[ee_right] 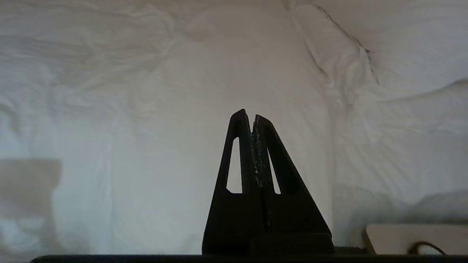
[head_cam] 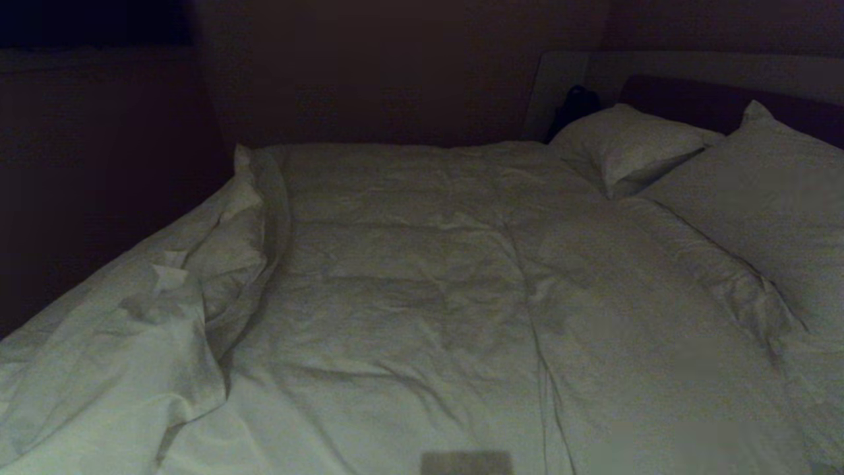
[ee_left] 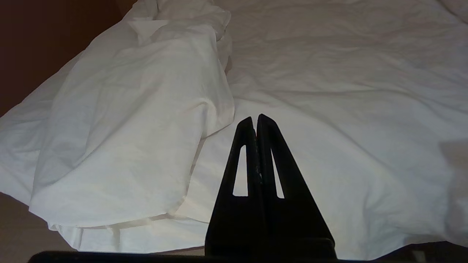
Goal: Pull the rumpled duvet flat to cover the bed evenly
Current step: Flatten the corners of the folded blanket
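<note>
The duvet (head_cam: 422,290) is spread over most of the bed (head_cam: 567,72), but its left side, as seen from the head camera, is folded back on itself into a bunched ridge (head_cam: 217,264) that runs from the near edge toward the far corner. It's judged to be soft, puffy and fairly light, though bulky enough that drag should be expected when it's pulled; nothing fragile here. The folded-over flap (ee_left: 139,120) looks like the spot to be grabbed, probably at its loose edge near the foot-side corner, and then drawn outward to the left. The long axis seems to run from the left of the head view toward the pillows (head_cam: 633,148) and headboard on the right, so the rumple sits at the foot end. The left gripper (ee_left: 256,118) is pressed fully closed with nothing held, hovering over the cloth beside the flap. The right gripper (ee_right: 248,114) is closed and empty too, parked above the flatter part
</note>
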Robot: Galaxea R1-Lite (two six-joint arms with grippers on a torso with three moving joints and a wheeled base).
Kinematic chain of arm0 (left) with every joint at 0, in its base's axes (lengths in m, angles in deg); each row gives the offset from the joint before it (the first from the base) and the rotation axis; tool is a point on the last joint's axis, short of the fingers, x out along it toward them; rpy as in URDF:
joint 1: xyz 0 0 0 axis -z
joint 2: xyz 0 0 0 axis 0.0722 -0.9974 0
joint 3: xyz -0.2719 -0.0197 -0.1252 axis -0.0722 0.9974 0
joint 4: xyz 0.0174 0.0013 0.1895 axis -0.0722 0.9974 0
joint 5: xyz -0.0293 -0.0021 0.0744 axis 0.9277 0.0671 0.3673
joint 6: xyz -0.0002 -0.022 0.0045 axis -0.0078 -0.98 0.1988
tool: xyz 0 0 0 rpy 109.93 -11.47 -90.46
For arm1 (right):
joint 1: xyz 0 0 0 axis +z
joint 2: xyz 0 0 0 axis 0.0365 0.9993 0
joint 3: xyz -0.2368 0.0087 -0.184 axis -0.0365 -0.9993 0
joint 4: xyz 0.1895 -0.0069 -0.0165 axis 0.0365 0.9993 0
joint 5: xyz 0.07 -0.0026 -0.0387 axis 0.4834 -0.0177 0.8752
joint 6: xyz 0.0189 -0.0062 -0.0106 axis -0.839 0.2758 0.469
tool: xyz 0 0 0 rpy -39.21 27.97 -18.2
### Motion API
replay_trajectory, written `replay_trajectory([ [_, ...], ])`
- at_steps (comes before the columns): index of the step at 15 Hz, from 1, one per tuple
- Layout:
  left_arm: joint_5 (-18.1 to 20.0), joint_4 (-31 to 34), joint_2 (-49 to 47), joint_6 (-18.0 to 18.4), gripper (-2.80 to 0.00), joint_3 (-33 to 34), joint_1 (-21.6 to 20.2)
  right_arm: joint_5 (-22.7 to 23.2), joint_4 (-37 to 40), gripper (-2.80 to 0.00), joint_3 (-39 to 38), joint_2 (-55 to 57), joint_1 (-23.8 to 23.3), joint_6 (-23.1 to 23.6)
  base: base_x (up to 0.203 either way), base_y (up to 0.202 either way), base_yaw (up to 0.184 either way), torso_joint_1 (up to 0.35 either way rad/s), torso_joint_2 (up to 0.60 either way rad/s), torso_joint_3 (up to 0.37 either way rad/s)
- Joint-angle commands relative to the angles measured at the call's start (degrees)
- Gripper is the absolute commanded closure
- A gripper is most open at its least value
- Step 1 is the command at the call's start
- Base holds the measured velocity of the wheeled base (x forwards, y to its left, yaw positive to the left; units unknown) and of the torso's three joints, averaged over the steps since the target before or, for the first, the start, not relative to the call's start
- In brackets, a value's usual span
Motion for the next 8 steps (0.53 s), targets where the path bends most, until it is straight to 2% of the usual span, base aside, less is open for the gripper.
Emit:
replay_trajectory([
  [1, 0.0, 0.02, -0.02, 0.03, 0.0, -0.04, -0.02, -2.47, 0.02, 0.0, 0.03, 0.04, 0.01, 0.19, 0.0, 0.0, 0.0, 0.0, 0.0, 0.0],
  [8, 0.0, 0.02, -0.02, 0.03, 0.0, -0.04, -0.02, -1.8, -0.24, 0.0, -0.07, 0.04, 0.01, 0.59, 0.0, 0.0, 0.0, 0.0, 0.0, 0.0],
])
